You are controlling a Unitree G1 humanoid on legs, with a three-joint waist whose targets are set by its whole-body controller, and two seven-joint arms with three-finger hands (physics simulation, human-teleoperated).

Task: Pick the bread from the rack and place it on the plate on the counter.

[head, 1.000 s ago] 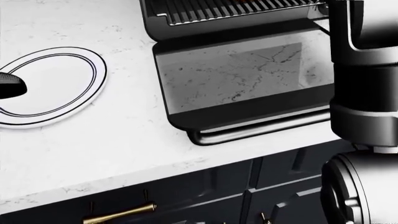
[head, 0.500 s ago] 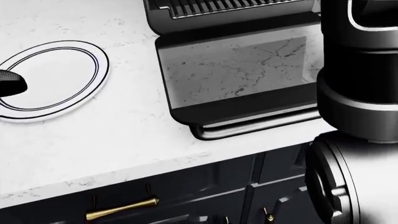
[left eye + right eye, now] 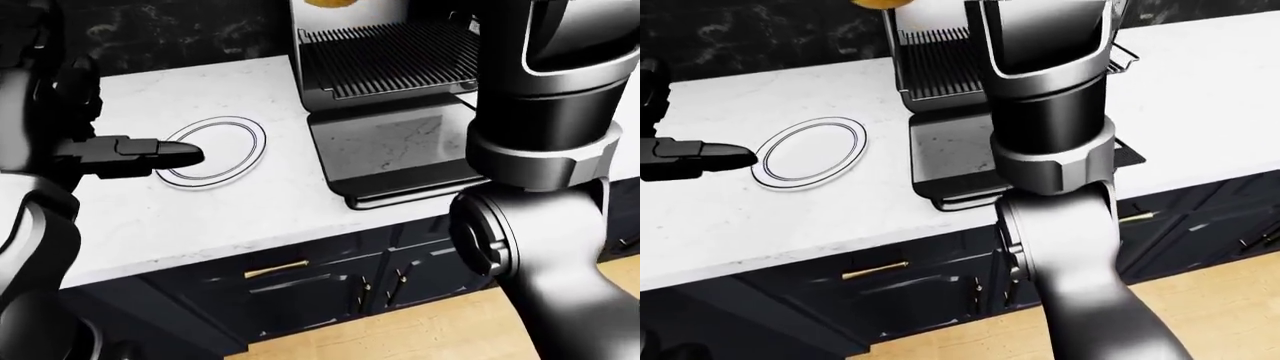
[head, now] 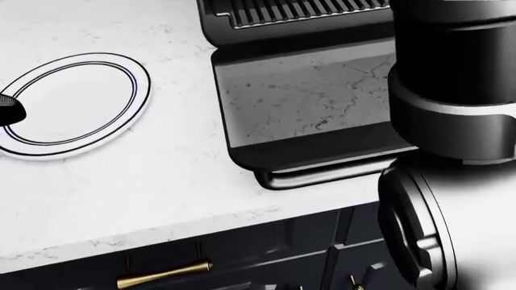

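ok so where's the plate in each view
Left-eye view: plate left of centre on the white counter, left hand's fingertip over its left rim.
Head view: upper left, cut by the left edge, fingertip at its left side.
Right-eye view: left of centre, fingertip just left of it.
Shared landmark: the open oven door, right of the plate in all three.

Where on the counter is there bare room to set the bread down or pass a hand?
The plate is bare inside its rim. Bare counter lies between the plate, the oven door and the counter's edge. In the right-eye view, more lies right of the oven. Crowded: the left hand at the plate's left, and the right arm across the door's right side.
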